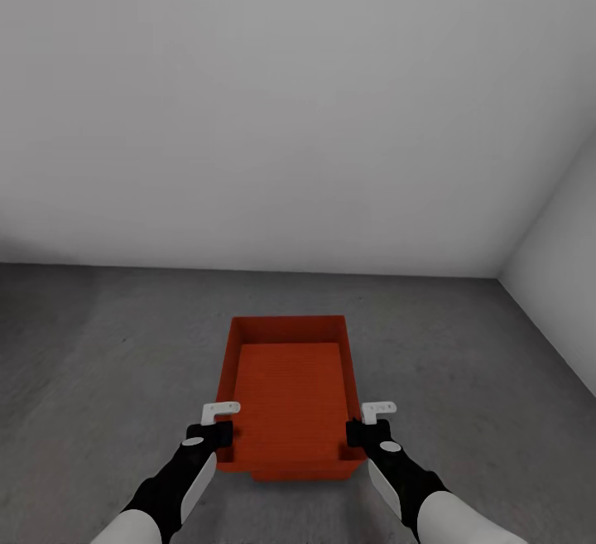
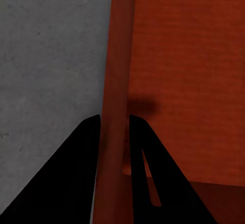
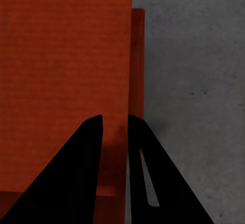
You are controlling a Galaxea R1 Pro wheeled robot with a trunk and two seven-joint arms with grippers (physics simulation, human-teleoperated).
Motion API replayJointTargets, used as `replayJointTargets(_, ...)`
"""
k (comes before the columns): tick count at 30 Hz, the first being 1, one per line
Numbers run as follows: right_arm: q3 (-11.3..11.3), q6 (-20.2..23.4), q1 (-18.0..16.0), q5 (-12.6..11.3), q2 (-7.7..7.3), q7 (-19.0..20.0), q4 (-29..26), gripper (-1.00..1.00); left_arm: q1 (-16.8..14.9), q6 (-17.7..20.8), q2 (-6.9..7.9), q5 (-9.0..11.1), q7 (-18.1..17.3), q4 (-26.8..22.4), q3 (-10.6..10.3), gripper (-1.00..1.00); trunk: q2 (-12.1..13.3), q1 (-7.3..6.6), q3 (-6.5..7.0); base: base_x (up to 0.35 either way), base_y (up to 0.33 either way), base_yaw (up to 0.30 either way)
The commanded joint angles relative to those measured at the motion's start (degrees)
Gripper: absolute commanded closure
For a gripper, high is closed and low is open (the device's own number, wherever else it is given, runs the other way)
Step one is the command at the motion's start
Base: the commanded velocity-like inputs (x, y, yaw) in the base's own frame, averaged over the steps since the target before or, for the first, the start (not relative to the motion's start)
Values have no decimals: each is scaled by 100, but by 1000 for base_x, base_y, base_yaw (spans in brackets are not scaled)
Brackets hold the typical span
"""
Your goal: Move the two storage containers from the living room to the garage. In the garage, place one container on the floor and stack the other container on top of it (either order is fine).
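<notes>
A red-orange open-top storage container [image 1: 290,387] sits low over the garage's dark grey floor [image 1: 108,345], its long side pointing away from me. My left gripper [image 1: 225,436] is shut on its left wall near the close end. In the left wrist view the black fingers [image 2: 76,183] straddle that wall [image 2: 116,55]. My right gripper [image 1: 358,435] is shut on the right wall in the same way, with the wall [image 3: 122,81] between its fingers [image 3: 76,183]. A second red-orange edge [image 3: 139,70] shows just outside that wall. Whether the container rests on the floor I cannot tell.
A plain pale grey wall [image 1: 290,113] stands a short way beyond the container. A second wall [image 1: 563,279] closes the right side and meets it in a corner. Bare concrete-like floor spreads to the left [image 2: 46,55] and right [image 3: 194,81] of the container.
</notes>
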Motion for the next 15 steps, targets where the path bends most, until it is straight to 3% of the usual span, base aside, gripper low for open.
replayJointTargets(1,-82,-23,-2,-69,-111,-404,21,100,-4,-10,9,-30,87,-118,109,100,-4,0,-6,0,0,0)
replayJointTargets(15,-83,-15,-2,-71,-111,-405,20,100,-4,-10,4,-30,87,-76,104,100,-4,0,-6,31,0,0)
